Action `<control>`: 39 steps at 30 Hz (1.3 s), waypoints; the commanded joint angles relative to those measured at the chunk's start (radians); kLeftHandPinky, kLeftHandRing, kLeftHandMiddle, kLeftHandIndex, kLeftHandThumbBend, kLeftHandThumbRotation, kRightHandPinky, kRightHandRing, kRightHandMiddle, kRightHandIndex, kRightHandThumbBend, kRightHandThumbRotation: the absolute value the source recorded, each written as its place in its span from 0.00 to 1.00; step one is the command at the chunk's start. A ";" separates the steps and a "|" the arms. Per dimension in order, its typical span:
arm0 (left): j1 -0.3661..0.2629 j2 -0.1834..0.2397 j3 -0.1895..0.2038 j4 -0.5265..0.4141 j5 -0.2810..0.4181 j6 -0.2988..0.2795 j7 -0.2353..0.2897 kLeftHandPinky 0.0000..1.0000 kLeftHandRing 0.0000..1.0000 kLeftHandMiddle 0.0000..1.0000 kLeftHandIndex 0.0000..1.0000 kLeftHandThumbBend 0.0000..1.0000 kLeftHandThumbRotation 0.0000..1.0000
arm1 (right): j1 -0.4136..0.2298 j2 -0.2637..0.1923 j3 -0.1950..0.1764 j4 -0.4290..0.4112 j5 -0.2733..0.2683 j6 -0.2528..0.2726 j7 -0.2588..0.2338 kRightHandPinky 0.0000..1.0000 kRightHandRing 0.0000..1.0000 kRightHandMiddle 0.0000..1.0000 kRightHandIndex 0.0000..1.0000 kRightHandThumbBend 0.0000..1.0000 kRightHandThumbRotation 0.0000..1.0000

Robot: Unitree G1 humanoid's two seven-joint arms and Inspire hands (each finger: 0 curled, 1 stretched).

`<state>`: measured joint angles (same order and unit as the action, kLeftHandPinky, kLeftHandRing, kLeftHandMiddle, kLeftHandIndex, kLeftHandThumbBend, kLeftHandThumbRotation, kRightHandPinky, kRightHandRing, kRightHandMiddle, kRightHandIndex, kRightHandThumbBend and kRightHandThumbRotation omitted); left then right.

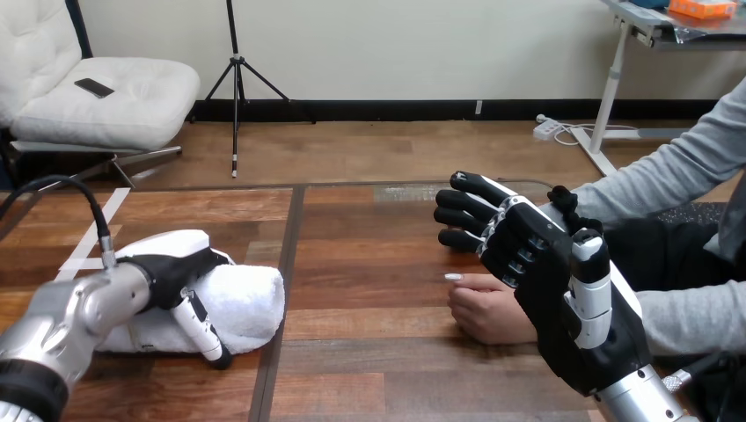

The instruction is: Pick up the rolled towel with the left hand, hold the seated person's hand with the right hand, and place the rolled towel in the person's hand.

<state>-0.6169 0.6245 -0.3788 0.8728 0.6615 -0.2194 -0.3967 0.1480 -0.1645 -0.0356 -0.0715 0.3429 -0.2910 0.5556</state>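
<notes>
Nearest, the left hand (171,259) clasps the towel (246,303), thumb down its near face. The towel is a plain white, fluffy roll lying on the wooden worktop (369,343). Right of the towel, the right hand (550,290) hovers open well above the person's hand (488,312), which rests as a loose fist on the wood.

Lit brightly and evenly, softly from overhead. Kept every shadow on the table (369,352) soft-edged. Left just a thin dark rim under the rolled towel (251,299) and a faint smudge beneath the person's hand (488,312). Showed a pale sheen along the table's far edge. Nearly bleached the towel's top and the white shell of the left hand (176,264), folds barely readable. Picked small glints off the black right hand (528,264).
</notes>
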 commanded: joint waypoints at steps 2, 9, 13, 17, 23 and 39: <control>-0.014 -0.006 -0.025 -0.038 -0.002 0.026 -0.059 0.51 0.63 0.70 0.69 0.96 0.00 | -0.051 -0.007 -0.012 -0.035 0.008 -0.015 -0.005 0.83 0.86 0.85 0.86 0.95 1.00; -0.013 0.003 -0.019 -0.055 -0.006 0.025 -0.073 0.40 0.48 0.57 0.59 0.90 0.00 | -0.050 -0.006 -0.012 -0.037 0.001 -0.013 -0.012 0.83 0.85 0.85 0.86 0.96 1.00; -0.010 0.008 -0.009 -0.061 -0.020 0.014 -0.077 0.37 0.45 0.52 0.51 0.85 0.00 | -0.052 -0.007 -0.012 -0.034 0.001 -0.017 -0.012 0.83 0.85 0.85 0.86 0.96 1.00; -0.005 0.019 -0.002 -0.072 -0.029 -0.004 -0.071 0.35 0.43 0.49 0.47 0.82 0.00 | -0.055 -0.007 -0.013 -0.030 0.003 -0.017 -0.010 0.83 0.85 0.85 0.86 0.96 1.00; -0.001 0.030 0.002 -0.078 -0.041 -0.027 -0.058 0.33 0.40 0.45 0.43 0.79 0.00 | -0.058 -0.007 -0.014 -0.027 0.004 -0.016 -0.009 0.84 0.85 0.85 0.86 0.96 1.00; 0.028 0.048 0.044 -0.121 -0.110 -0.070 -0.041 0.31 0.38 0.45 0.45 0.72 0.00 | -0.060 -0.012 -0.014 -0.026 0.003 -0.012 -0.005 0.84 0.85 0.85 0.86 0.95 1.00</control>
<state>-0.5792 0.6533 -0.3703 0.8189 0.5856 -0.2737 -0.4466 0.1478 -0.1642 -0.0412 -0.0715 0.3408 -0.2910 0.5490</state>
